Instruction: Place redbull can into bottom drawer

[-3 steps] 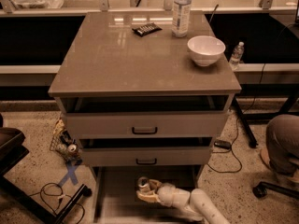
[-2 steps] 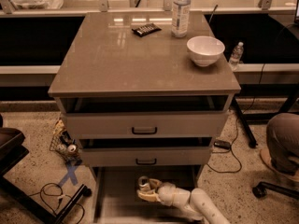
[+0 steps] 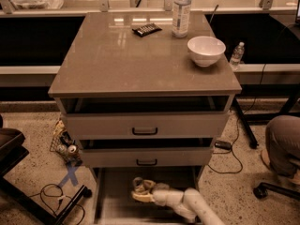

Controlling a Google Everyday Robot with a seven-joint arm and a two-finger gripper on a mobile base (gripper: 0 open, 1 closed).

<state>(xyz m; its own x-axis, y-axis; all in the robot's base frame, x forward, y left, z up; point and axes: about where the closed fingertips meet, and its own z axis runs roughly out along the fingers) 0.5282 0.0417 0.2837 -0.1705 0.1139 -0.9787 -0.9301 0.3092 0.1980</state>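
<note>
The bottom drawer (image 3: 112,198) is pulled out at the foot of the cabinet, a pale grey tray with a bare floor. My gripper (image 3: 142,190) reaches into it from the lower right, with the white arm (image 3: 197,207) behind it. Its yellowish fingers (image 3: 140,197) close around the redbull can (image 3: 138,182), of which only the round silver top shows. The can is low over the drawer floor, near the middle; I cannot tell whether it touches the floor.
Two upper drawers with black handles (image 3: 145,131) (image 3: 146,162) stand slightly open above. On the cabinet top are a water bottle (image 3: 181,11), a white bowl (image 3: 206,49) and a dark packet (image 3: 146,29). Cans and clutter (image 3: 65,146) lie on the floor at left. A person's leg (image 3: 283,144) is at right.
</note>
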